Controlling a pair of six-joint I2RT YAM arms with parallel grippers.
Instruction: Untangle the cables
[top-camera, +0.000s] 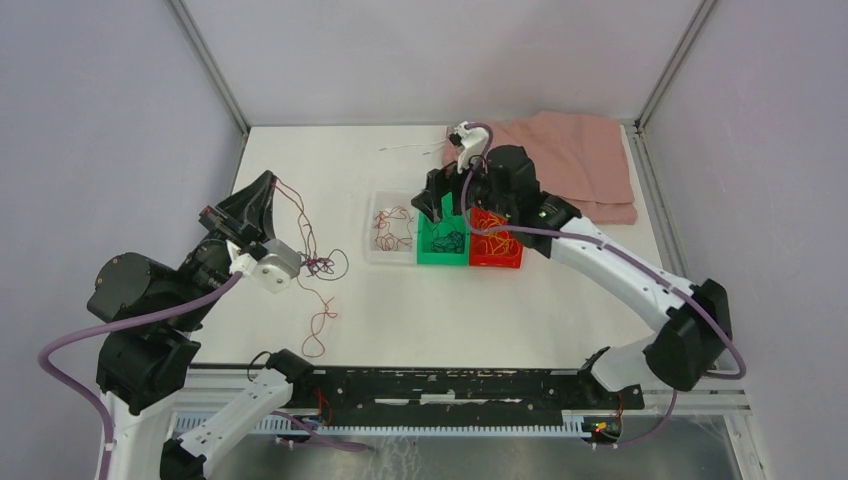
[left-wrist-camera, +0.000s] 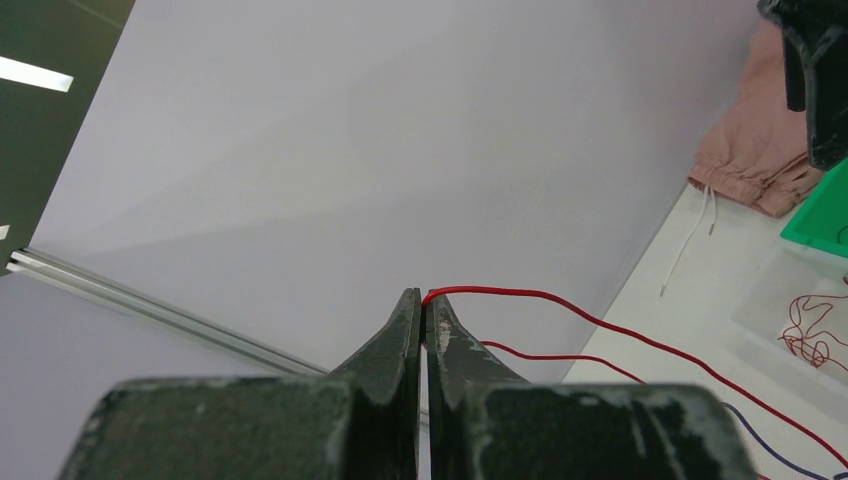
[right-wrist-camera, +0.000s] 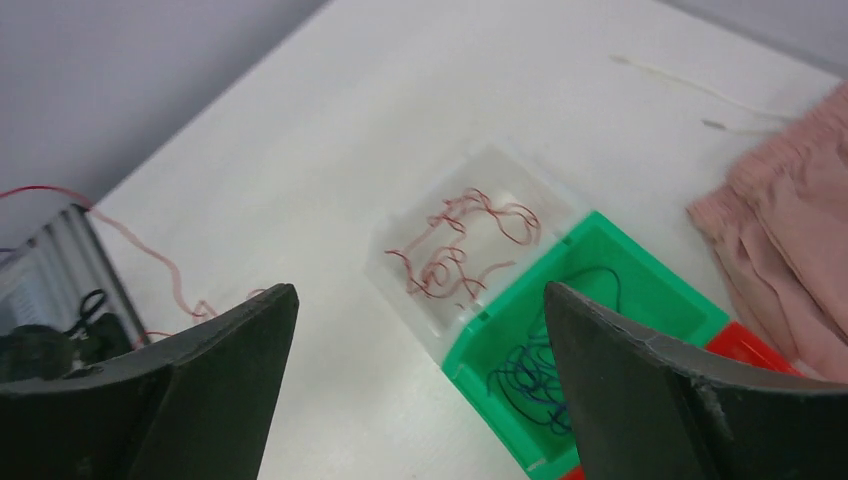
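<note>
No writing, label, brand name, number or sign can be read anywhere in the overhead view or in either of the two wrist views.

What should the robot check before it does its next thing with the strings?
1. Grip: the left gripper is shut on the red cable: ok.
2. Free hand: the right gripper is open and empty: ok.
3. Red cable free of the dark strands: not ok, they are bunched together beside the left arm.
4. One colour per bin: red in the clear bin, dark blue in the green bin, yellow-orange in the red bin: ok.
5. Does the bunch rest on the table: cannot tell.
</note>
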